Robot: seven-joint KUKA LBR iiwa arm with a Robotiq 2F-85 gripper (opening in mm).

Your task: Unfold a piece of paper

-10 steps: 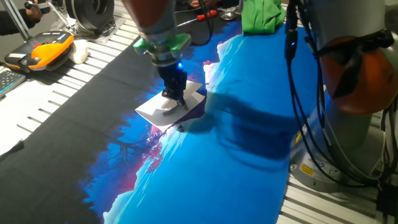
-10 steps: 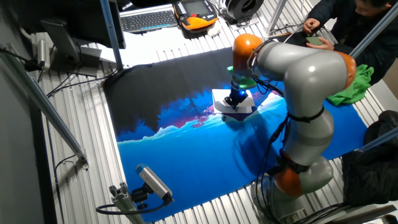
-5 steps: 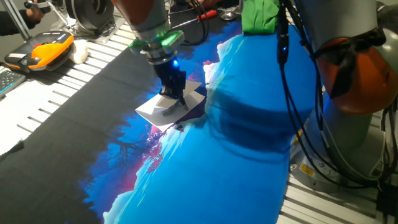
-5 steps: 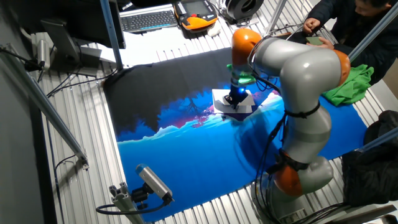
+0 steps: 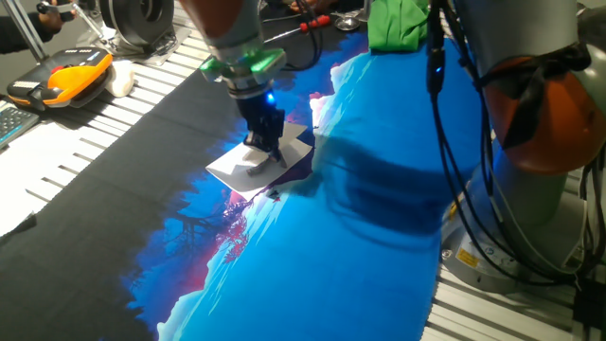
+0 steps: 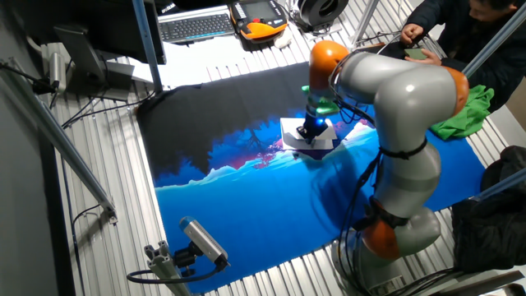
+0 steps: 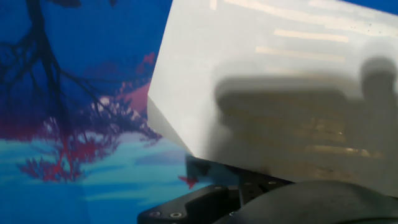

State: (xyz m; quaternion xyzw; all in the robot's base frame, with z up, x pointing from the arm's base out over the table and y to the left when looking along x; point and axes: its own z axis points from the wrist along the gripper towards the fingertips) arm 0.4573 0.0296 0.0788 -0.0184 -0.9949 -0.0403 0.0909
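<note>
The piece of paper (image 5: 234,170) lies white and creased on the blue and black cloth (image 5: 379,227), near the cloth's middle. My gripper (image 5: 266,155) points straight down onto it, fingers close together and pinching a raised part of the sheet. From the other fixed view the gripper (image 6: 312,136) covers the middle of the paper (image 6: 291,129). In the hand view the paper (image 7: 261,74) fills most of the frame, very close, with a folded corner at its left. It hides my fingertips; only the dark gripper body shows at the bottom.
A green cloth (image 5: 398,24) lies at the mat's far end. An orange and black pendant (image 5: 66,78) and a keyboard (image 6: 197,26) sit on the slatted table. Cables (image 5: 454,161) hang beside the arm's base. A person (image 6: 448,29) sits at the corner.
The arm's wrist swayed slightly left and came back. The gripper tips and the paper stay in the same place.
</note>
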